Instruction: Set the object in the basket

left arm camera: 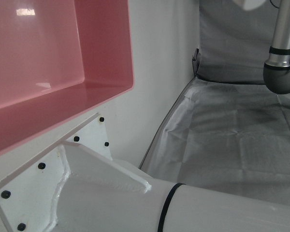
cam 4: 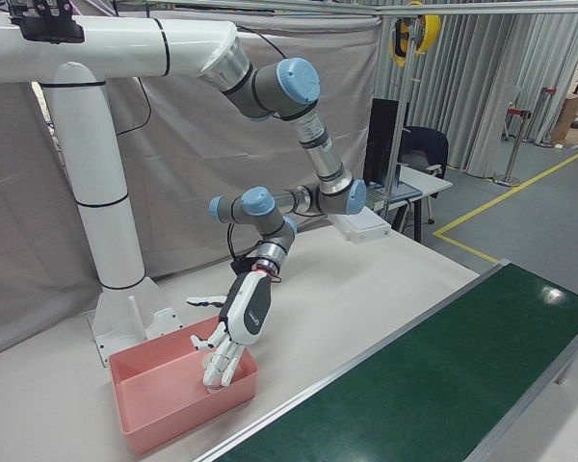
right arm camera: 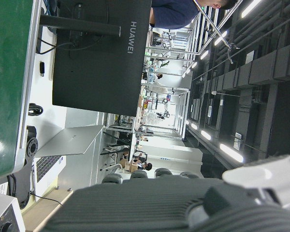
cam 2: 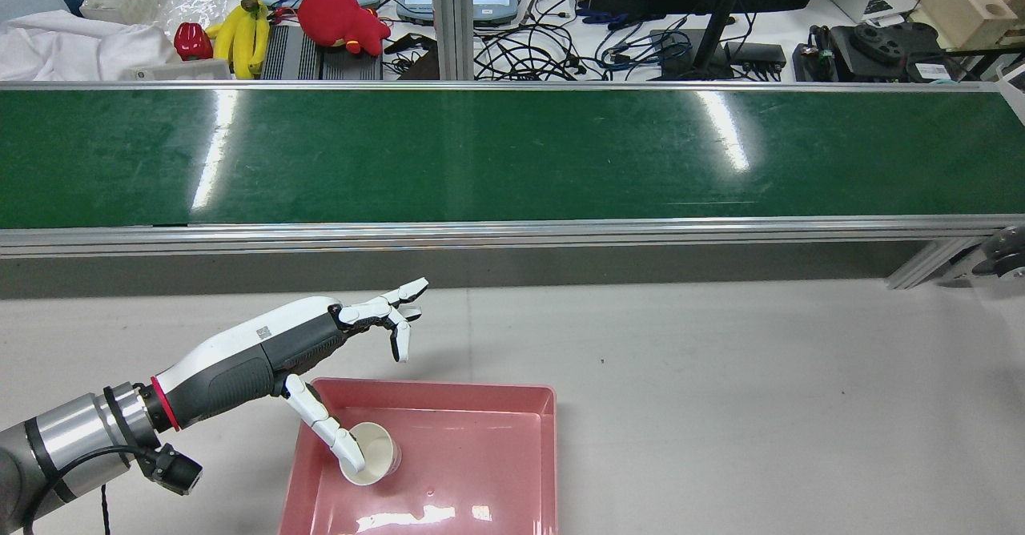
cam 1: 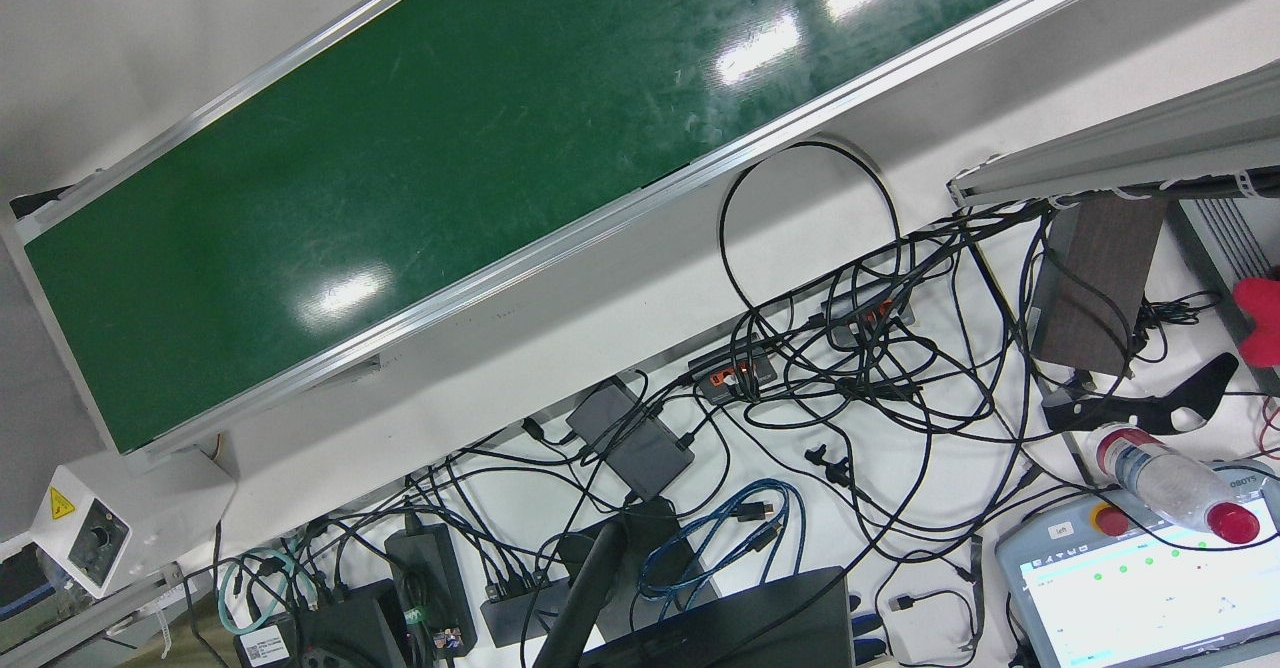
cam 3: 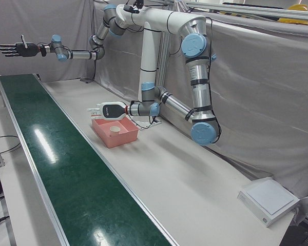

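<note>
Paper cup [cam 2: 374, 453] stands in the pink basket [cam 2: 512, 395], under the left hand [cam 2: 364, 323].

Rear view: cup upright near the basket's left wall, mouth toward the camera; one digit touches its rim, the other fingers [cam 2: 398, 291] spread above the basket's far-left corner, grasping nothing.
Left-front view: left hand [cam 3: 103, 109] hovers by the basket [cam 3: 124, 137]; right hand [cam 3: 13, 49] splayed, empty, well apart up the green belt [cam 3: 51, 169].
Right-front view: fingertips [cam 4: 217, 366] dip inside the basket.
</note>
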`<action>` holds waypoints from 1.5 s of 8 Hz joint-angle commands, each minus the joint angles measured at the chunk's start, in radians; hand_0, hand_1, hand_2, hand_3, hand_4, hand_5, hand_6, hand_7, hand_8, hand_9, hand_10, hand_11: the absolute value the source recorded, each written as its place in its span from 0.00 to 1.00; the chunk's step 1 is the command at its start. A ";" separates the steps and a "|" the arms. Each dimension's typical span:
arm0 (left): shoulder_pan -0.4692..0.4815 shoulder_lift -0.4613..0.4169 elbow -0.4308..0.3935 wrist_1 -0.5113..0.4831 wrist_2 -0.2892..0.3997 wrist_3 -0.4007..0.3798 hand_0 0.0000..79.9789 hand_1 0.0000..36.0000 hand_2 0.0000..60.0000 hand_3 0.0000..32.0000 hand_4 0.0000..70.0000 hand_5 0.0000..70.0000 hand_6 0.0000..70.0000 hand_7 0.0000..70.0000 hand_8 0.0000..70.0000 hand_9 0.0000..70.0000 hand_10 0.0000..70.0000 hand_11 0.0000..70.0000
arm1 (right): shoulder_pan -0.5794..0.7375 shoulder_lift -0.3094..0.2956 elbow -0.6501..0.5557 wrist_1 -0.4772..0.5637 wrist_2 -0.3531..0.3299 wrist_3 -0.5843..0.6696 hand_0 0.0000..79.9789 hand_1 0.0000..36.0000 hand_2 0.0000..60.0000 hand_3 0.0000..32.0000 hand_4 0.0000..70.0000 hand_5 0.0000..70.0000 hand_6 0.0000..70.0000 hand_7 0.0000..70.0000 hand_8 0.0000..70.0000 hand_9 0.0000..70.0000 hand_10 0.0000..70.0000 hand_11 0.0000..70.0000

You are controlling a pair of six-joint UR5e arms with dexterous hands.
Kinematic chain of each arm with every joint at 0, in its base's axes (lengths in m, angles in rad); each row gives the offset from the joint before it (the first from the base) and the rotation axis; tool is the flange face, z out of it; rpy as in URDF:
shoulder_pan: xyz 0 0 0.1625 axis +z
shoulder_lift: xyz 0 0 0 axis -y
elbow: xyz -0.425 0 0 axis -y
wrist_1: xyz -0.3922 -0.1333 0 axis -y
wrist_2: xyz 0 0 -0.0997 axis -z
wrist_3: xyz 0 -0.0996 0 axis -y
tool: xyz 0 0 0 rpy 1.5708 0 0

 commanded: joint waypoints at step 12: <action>-0.380 0.276 -0.184 -0.053 0.004 -0.212 0.69 0.52 0.04 0.00 0.22 0.73 0.09 0.11 0.19 0.29 0.05 0.10 | 0.002 0.000 0.002 0.000 0.000 0.000 0.00 0.00 0.00 0.00 0.00 0.00 0.00 0.00 0.00 0.00 0.00 0.00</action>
